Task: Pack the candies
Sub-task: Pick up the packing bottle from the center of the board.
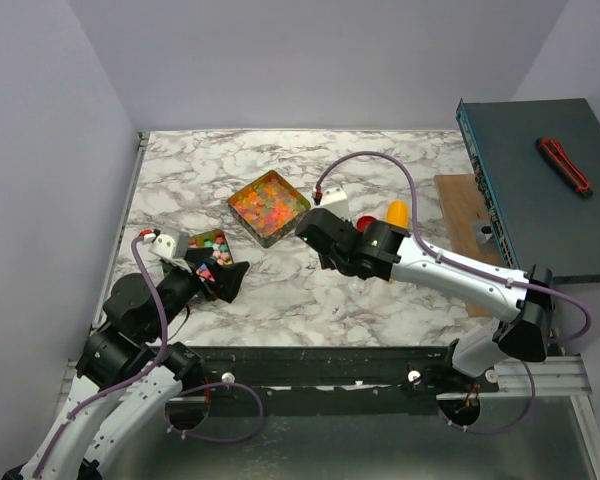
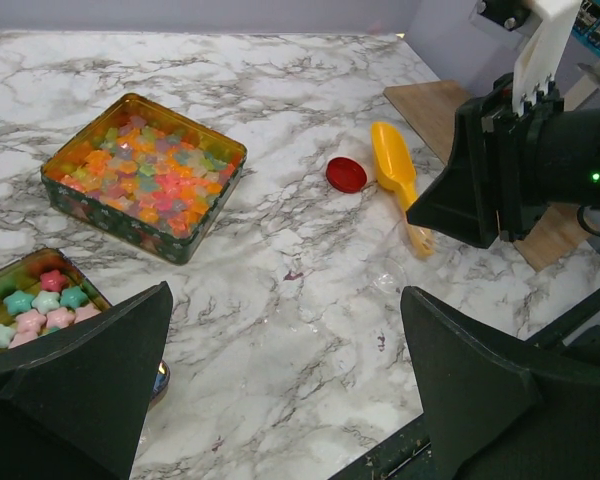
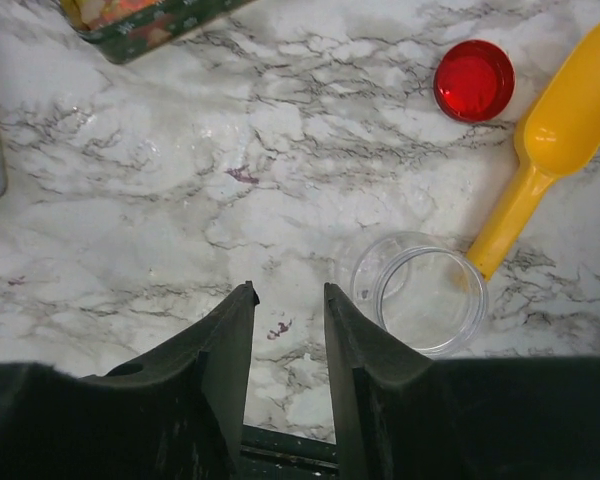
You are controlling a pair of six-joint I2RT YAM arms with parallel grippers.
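The candies (image 1: 270,203) are kept in 2 tins on the marble table (image 1: 180,170). Glossy orange, red, yellow and green jellies (image 2: 145,170) are heaped in the square tin (image 2: 110,220) near the middle of the table. Pastel pink, blue and green stars (image 2: 45,300) are seen in a 2nd tin (image 2: 88,280) at the left, just beside the left claw (image 2: 285,293). That claw is held released, its 2 fingers spread wide with nothing between them, high over the table.

The right claw (image 3: 287,292) is pointed down at the table, to the right of the square tin. Its jaws are seen narrowly apart with only marble in the gap, and nothing is grasped. A clear jar (image 3: 425,300) is stood upright just beside 1 finger, outside the gap. The handle tip of a yellow scoop (image 3: 555,130) is laid at the jar's far rim. A red cap (image 3: 473,80) is seen near the scoop's bowl, apart from it.
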